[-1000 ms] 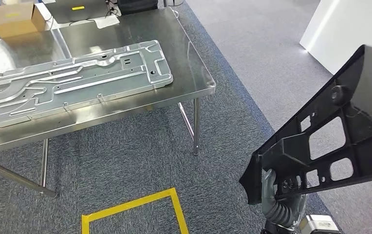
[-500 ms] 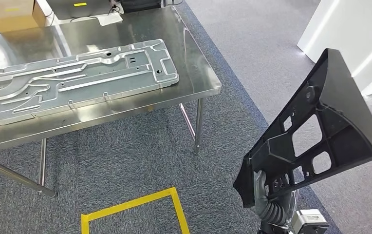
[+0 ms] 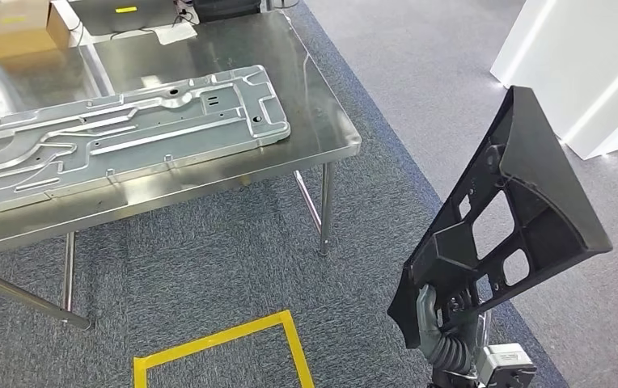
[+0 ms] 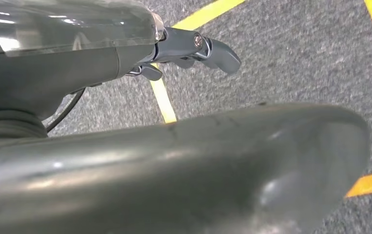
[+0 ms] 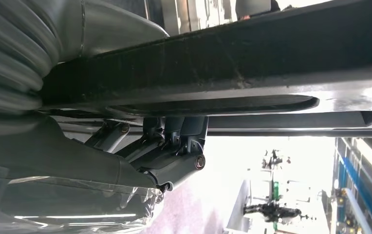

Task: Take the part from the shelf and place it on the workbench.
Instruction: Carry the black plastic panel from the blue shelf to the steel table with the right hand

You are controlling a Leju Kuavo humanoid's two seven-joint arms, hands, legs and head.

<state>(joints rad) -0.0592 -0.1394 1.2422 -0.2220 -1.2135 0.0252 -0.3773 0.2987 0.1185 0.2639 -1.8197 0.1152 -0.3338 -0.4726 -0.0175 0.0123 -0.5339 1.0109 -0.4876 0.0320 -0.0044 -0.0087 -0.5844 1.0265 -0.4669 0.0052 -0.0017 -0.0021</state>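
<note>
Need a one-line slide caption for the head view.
Right hand holds the black plastic part upright above grey carpet, beside the steel workbench carrying a stamped metal panel.

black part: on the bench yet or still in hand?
Still in hand. The black part stands tilted over the carpet, gripped at its lower end by the right hand, well apart from the workbench.

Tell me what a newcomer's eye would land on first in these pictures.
First, the big black plastic part, held up at the right of the head view by the right hand gripping its lower end. Next, the long stamped metal panel lying flat on the steel workbench at upper left. Then the yellow tape outline on the grey carpet below.
</note>
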